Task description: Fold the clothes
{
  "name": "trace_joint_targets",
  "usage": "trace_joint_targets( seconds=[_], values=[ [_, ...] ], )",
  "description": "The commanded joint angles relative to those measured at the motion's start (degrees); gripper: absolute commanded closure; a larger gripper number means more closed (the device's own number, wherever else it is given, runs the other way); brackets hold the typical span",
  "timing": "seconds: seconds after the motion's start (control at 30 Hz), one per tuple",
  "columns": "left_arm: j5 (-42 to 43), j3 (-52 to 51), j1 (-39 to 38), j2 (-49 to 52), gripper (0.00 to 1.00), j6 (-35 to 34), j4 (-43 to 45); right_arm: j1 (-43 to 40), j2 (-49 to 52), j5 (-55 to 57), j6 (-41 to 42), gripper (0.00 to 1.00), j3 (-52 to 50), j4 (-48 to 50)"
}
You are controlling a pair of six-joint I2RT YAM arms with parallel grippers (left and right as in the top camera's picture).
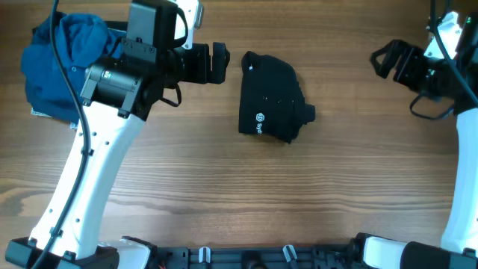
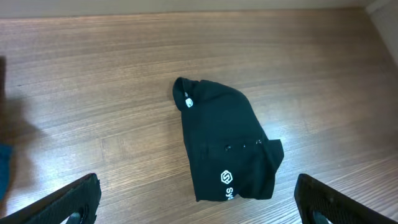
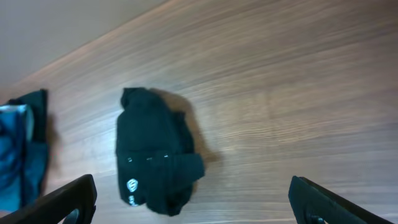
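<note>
Lying crumpled in a rough, partly folded bundle near the middle of the wooden surface point(image 1: 224, 187), the black shirt point(image 1: 269, 97) shows a small white round logo point(image 1: 261, 119) with white lettering beside it, close to the shirt's near edge. Just left of the shirt, the left arm point(image 1: 97, 172) reaches in, and the left jaws stand spread fully wide and empty, pointing at the shirt without touching it. Well to the shirt's right, the right arm point(image 1: 459, 187) hangs by the surface's side; the right jaws are likewise wide apart and hold nothing. Farther left of the shirt, beyond the left arm, a blue garment point(image 1: 63, 63) sits bunched in a heap.
</note>
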Motion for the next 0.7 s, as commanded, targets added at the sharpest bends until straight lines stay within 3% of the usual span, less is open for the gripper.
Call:
trace_joint_targets(
  seconds=[0.0,0.13,0.2,0.27,0.33,0.37,0.5,0.67],
  values=[
    [-0.6,0.1,0.0,-0.4,0.00,1.1,0.5,1.9,2.7,-4.0,-1.2,0.01,-5.2,1.3],
    [-1.9,0.1,0.0,-0.4,0.00,1.1,0.7,5.6,3.8,2.0,3.6,0.05,-15.0,7.0],
    [-2.1,0.1,0.0,-0.4,0.00,1.1,1.0,7.4,4.4,4.6,5.4,0.17,-19.1,11.0],
    [-2.3,0.1,0.0,-0.4,0.00,1.1,1.4,9.4,5.1,6.5,6.2,0.55,-23.3,15.8],
    [-2.3,0.1,0.0,-0.3,0.00,1.1,1.7,11.8,5.9,8.5,6.8,0.85,-26.9,21.2],
    [-2.3,0.1,0.0,-0.3,0.00,1.1,1.9,13.0,6.4,9.6,7.3,0.92,-28.4,23.6],
    [-2.3,0.1,0.0,-0.2,0.00,1.1,2.3,17.0,10.1,11.0,8.8,0.96,-31.4,30.6],
    [-3.6,0.1,0.0,-0.2,0.00,1.1,2.1,21.3,14.8,10.3,9.4,0.96,-31.4,29.2]
  ],
)
